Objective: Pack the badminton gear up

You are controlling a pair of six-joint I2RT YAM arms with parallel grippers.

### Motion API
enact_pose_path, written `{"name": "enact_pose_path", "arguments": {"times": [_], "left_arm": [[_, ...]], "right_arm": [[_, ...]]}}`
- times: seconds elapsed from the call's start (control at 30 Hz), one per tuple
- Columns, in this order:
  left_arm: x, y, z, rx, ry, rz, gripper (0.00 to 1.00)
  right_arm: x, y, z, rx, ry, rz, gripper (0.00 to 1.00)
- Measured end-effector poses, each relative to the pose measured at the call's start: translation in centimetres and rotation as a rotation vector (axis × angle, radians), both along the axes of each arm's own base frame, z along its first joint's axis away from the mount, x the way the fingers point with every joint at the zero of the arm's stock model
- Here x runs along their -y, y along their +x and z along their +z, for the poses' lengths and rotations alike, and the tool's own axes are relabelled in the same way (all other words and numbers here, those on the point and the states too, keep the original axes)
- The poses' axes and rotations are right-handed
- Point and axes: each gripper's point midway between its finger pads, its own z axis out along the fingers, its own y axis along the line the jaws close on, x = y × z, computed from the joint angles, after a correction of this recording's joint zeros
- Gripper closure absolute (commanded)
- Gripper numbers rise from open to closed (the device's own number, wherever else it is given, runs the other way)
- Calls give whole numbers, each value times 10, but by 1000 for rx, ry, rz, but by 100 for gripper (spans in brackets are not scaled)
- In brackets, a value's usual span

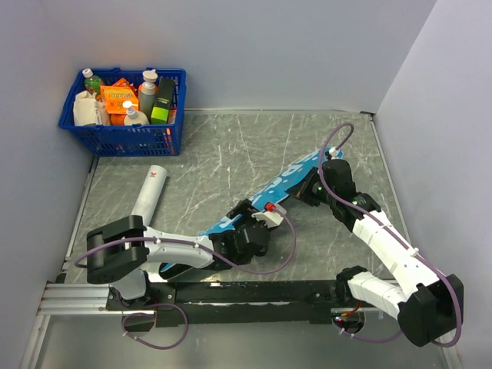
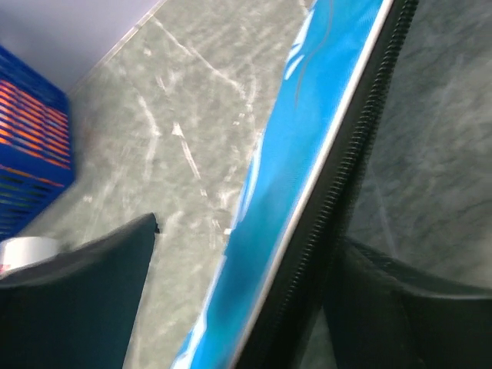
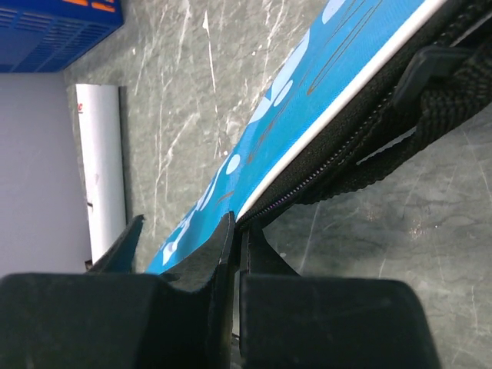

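Mid-table | cover (image 1: 288,178) edge inside wide left end effector (image 1: 255,214) | right end effector (image 3: 237,224) pinching it

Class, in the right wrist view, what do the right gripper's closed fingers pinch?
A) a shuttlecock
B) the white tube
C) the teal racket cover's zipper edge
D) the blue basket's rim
C: the right gripper is shut with the zipper edge of the teal racket cover running between its fingertips.
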Motion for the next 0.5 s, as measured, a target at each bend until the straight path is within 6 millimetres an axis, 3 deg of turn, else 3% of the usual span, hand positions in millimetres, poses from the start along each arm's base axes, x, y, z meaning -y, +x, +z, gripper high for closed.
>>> {"name": "enact_pose_path", "arguments": {"times": [0.07,0.2,0.23,0.33,0.43,0.5], "left_arm": [[2,0,-3,-24,-24,-18,99],[7,-5,-8,-70,-27,-68,99],[8,-6,-9,-81,-32,-74,99],[8,-9,-11,-111,-54,-79,99],[5,-11,-13,-140,-73,-57,99],[1,-12,-16,-156,-72,-31,99]], "right_arm": [[-1,-1,0,-1,2,7,100],[-2,-2,1,1,5,17,100],[-2,-2,0,-1,5,19,95],[-2,-5,-1,-9,0,27,65],[0,-7,-4,-5,-26,41,50],[8,-10,-4,1,-63,35,46]]}}
